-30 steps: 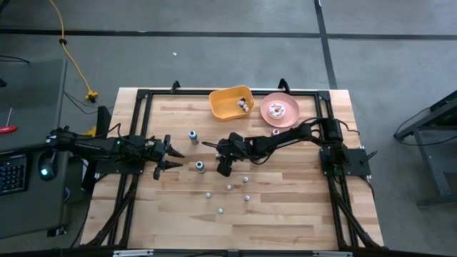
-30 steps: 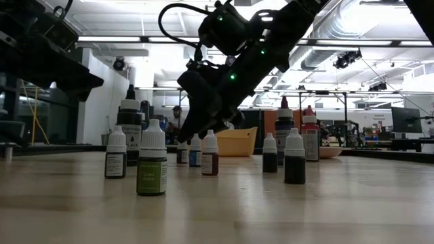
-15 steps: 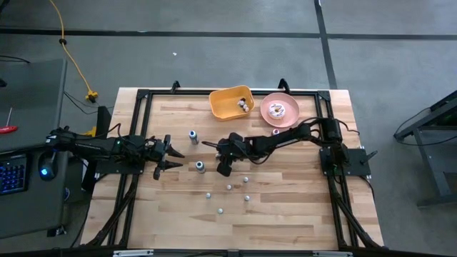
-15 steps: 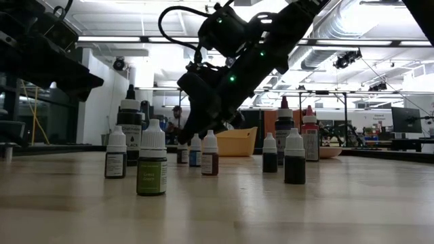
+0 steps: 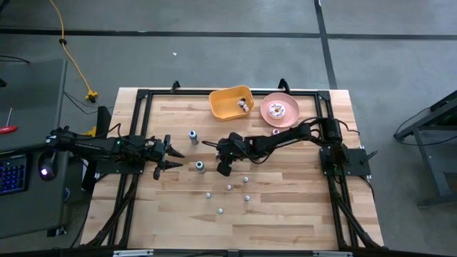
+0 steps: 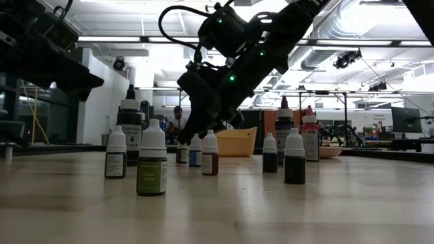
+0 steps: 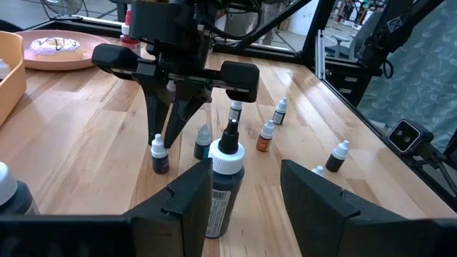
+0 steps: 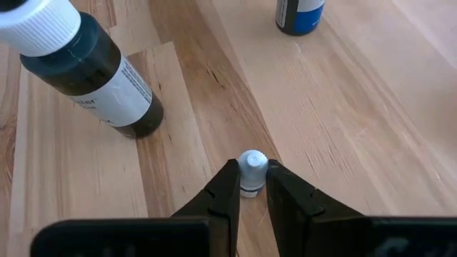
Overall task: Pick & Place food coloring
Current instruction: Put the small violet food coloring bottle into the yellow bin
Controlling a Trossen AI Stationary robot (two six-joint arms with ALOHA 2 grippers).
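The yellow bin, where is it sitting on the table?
In the high view the yellow bin sits at the table's far edge, just left of the pink plate.

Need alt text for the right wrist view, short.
The right gripper has its jaws closed on the white cap of a small food coloring bottle standing on the wooden table. Beyond stand a larger dark bottle and a blue-labelled one.

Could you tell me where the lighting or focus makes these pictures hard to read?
Low view: bright ceiling lights behind leave the right gripper a dark silhouette. Right wrist view: a small bottle is sharp, evenly lit. High view: bottles are mere specks.
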